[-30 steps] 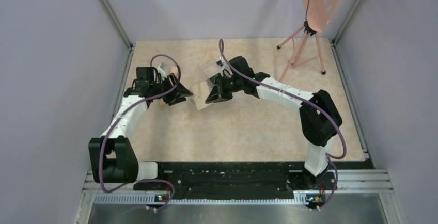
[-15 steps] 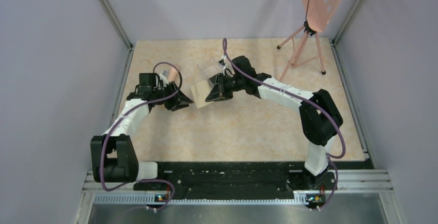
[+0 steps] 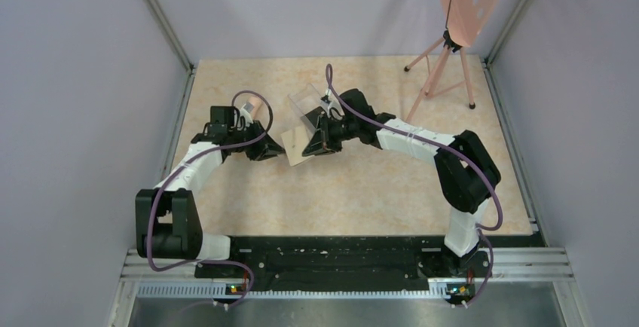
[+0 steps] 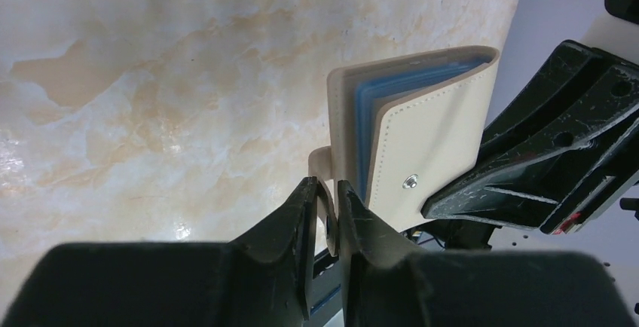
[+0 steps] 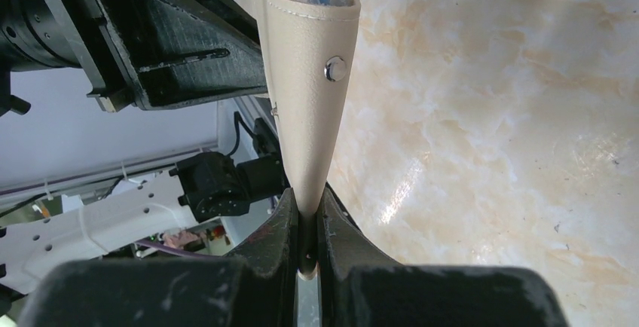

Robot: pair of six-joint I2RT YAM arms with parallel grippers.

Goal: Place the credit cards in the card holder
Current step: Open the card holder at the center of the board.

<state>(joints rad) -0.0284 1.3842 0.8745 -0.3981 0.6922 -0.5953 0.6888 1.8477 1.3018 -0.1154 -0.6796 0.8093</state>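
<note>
Tan card holder (image 4: 422,139) is held up right between the two grippers, which sit pretty much nose to nose in the overhead view; the right gripper (image 5: 305,225) has its jaws clamped tight on one edge of it, so from that wrist the wallet sticks straight out past the fingertips and splays a bit wider at the far end; the little metal snap (image 5: 334,68) sits on the face turned toward that camera; the left gripper (image 4: 325,218) meets it from the opposite side, jaws drawn in narrow on the small tan clasp tab (image 4: 320,163) that loops off the wallet's near edge; the tab is sandwiched between the two fingers (image 4: 301,214), looks like a pinch to me; from the left wrist the wallet body sits just beyond the fingertips and a bit to the right, folded mostly closed, with blue inner sleeves (image 4: 377,108) peeking out along its open side; the right gripper's black frame is right up against the wallet on the far side from the left fingers; marbled table (image 4: 151,78) fills the background to the left of the left fingers, and I honestly can't tell whether the wallet's lower edge touches it or hangs just above; a clear plastic box (image 3: 307,102) stands on the table just beyond the right gripper, on the side away from the arm bases; can't tell if the gripper body brushes it.
</note>
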